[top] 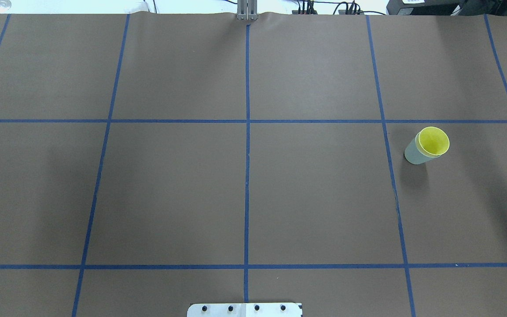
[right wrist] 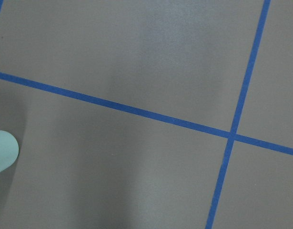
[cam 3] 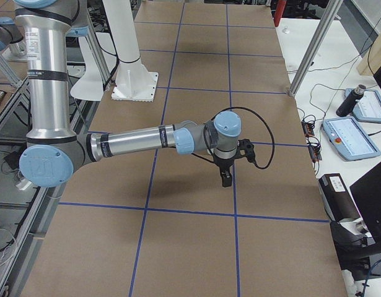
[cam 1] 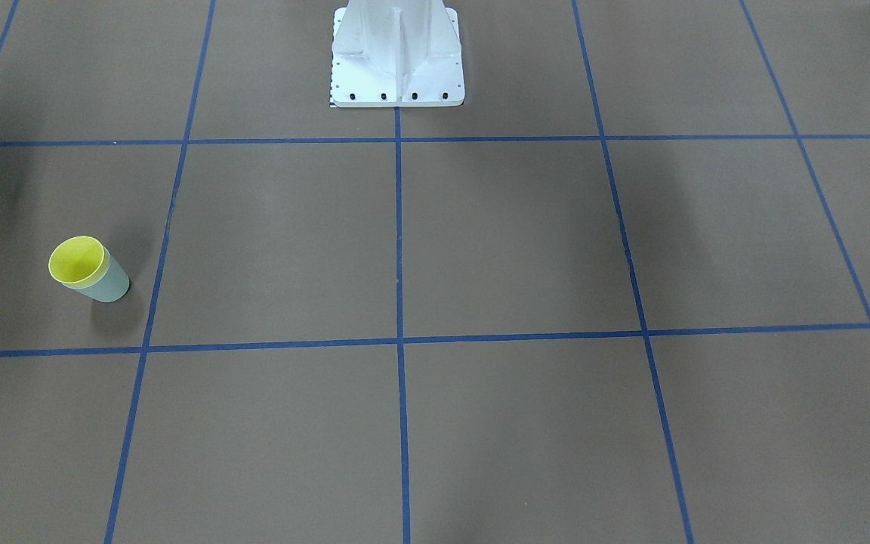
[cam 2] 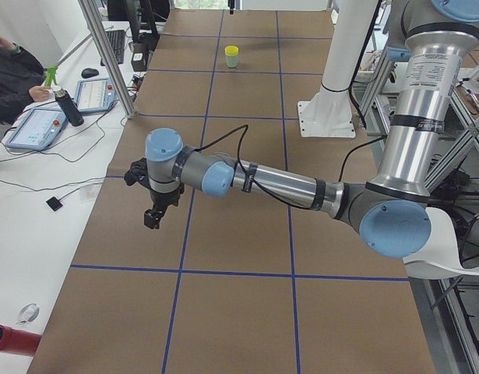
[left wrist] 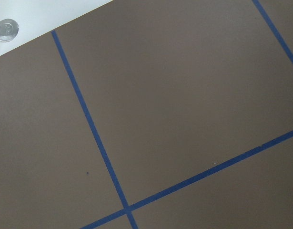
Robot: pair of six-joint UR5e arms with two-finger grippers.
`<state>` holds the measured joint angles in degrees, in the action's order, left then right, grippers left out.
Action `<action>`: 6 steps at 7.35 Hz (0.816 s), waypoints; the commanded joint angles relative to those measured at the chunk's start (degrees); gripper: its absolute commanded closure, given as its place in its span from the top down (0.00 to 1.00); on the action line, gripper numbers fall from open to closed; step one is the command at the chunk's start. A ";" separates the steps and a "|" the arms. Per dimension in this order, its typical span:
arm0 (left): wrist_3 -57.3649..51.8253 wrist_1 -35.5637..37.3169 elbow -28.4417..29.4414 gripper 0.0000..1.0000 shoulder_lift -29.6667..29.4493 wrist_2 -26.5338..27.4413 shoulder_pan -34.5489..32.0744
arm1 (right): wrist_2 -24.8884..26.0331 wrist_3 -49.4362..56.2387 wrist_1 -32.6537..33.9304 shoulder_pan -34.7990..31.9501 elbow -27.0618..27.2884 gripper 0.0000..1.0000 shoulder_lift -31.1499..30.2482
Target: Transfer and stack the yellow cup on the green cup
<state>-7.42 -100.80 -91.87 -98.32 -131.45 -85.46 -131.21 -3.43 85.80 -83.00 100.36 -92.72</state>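
Note:
The yellow cup (cam 1: 76, 261) sits nested inside the green cup (cam 1: 109, 285), and the pair stands upright on the brown table. In the overhead view the yellow cup (top: 433, 141) and green cup (top: 413, 155) are in the right half. The stack shows far away as yellow cup (cam 2: 232, 51) in the left side view. A pale edge of the green cup (right wrist: 3, 150) shows in the right wrist view. My left gripper (cam 2: 153, 218) hangs over the table's left part, far from the cups. My right gripper (cam 3: 226, 180) hangs above the right part. Both are open.
The white robot pedestal (cam 1: 397, 60) stands at the table's middle back edge. Blue tape lines (top: 247, 132) grid the brown surface. A side desk holds tablets (cam 2: 38, 127) and a bottle (cam 2: 66, 106), with a person's sleeve (cam 2: 9, 74) beside them. Another tablet (cam 3: 356, 135) lies at the other end.

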 commanded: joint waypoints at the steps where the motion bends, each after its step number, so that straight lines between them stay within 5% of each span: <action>1: -0.05 -3.61 1.78 1.00 6.62 0.14 -0.32 | 0.25 0.18 -2.03 -2.69 -0.25 0.99 -3.87; 3: -0.04 -2.21 2.04 1.00 6.21 0.14 -2.68 | -0.44 -0.09 -1.95 -3.22 -2.45 0.99 -3.70; 6: -3.27 10.16 1.78 1.00 1.12 -0.13 -6.82 | -5.52 -0.09 0.49 -5.67 -2.45 0.99 -3.26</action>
<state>-8.45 -95.53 -90.01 -95.20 -131.52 -90.58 -134.21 -3.51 84.74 -87.28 97.96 -96.25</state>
